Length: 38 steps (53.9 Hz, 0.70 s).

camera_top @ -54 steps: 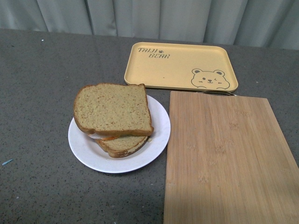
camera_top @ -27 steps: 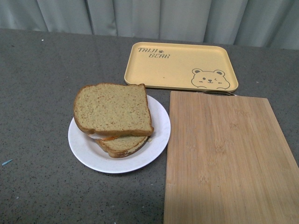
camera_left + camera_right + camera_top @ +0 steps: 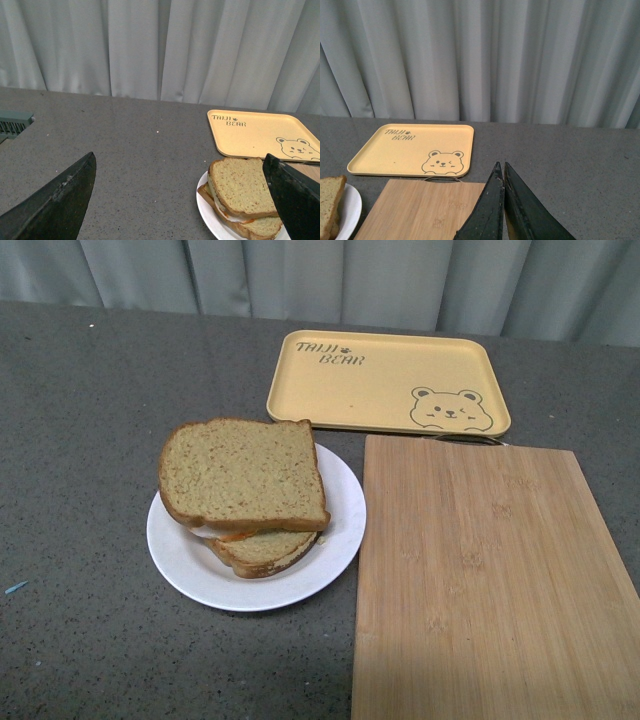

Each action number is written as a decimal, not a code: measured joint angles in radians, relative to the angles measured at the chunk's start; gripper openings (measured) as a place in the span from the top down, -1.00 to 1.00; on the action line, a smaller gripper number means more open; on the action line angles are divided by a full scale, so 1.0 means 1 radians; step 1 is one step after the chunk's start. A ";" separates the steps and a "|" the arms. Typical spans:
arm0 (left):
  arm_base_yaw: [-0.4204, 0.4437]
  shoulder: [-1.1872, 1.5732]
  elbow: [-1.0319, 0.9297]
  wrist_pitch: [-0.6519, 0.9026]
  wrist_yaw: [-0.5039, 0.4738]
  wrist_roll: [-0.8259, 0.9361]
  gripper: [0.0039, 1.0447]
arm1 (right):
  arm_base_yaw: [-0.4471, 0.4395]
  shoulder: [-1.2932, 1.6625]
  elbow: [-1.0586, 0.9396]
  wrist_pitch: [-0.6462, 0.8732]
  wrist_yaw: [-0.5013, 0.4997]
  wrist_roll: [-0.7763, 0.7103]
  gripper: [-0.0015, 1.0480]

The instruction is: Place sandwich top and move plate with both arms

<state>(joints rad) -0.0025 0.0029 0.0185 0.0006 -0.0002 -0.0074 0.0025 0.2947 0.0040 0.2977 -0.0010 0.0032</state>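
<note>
Two bread slices lie stacked as they did half a second ago: the speckled, dark-crusted sandwich top (image 3: 243, 475) covers the lower slice (image 3: 262, 550) on the round, smooth white plate (image 3: 342, 502), just beside the grained wooden board (image 3: 480, 580). The left gripper (image 3: 179, 157) gapes wide, empty; the right gripper (image 3: 501, 166) has its tapered fingers pressed together, holding nothing.

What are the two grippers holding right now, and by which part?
Nothing. The left gripper is open and empty, and the right gripper is shut on nothing. The sandwich top lies ungripped on the lower slice on the plate.
</note>
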 joint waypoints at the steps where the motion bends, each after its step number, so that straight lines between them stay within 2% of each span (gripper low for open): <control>1: 0.000 0.000 0.000 0.000 0.000 0.000 -0.88 | 0.000 -0.004 0.000 -0.004 0.000 0.000 0.98; 22: 0.000 0.000 0.000 0.000 0.000 0.000 -0.88 | 0.000 -0.126 0.000 -0.126 0.000 0.000 0.98; 28: 0.000 0.000 0.000 0.000 0.000 0.000 -0.88 | 0.000 -0.252 0.001 -0.286 -0.001 0.000 0.98; 38: 0.000 0.000 0.000 0.000 0.000 0.000 -0.88 | 0.000 -0.290 0.001 -0.296 -0.001 0.000 0.98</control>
<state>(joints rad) -0.0025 0.0029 0.0189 0.0006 -0.0002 -0.0074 0.0025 0.0044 0.0048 0.0021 -0.0021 0.0032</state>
